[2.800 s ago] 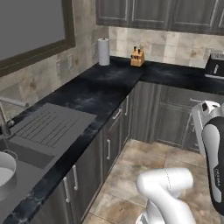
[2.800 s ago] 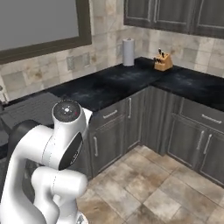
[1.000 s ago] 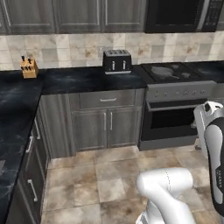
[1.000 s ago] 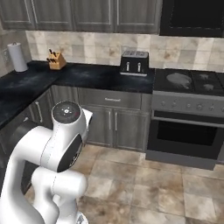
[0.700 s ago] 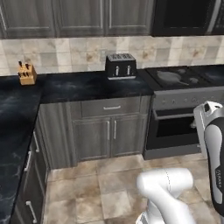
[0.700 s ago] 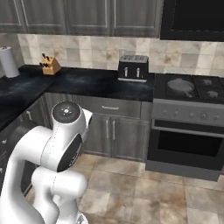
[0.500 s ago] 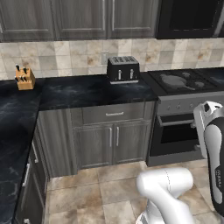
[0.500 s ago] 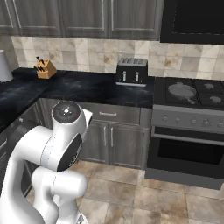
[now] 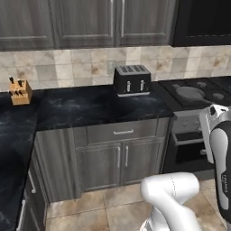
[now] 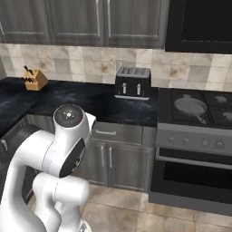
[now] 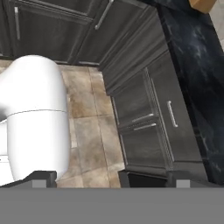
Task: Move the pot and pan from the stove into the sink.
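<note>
Pan (image 10: 189,106) on stove (image 10: 199,113), right of frame; handle points lower right. Pincer (image 11: 111,180) spread, holding nothing.

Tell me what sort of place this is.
A home kitchen, rendered: a stove with a pan on it, a toaster on the dark counter, and a knife block against the tiled wall.
</note>
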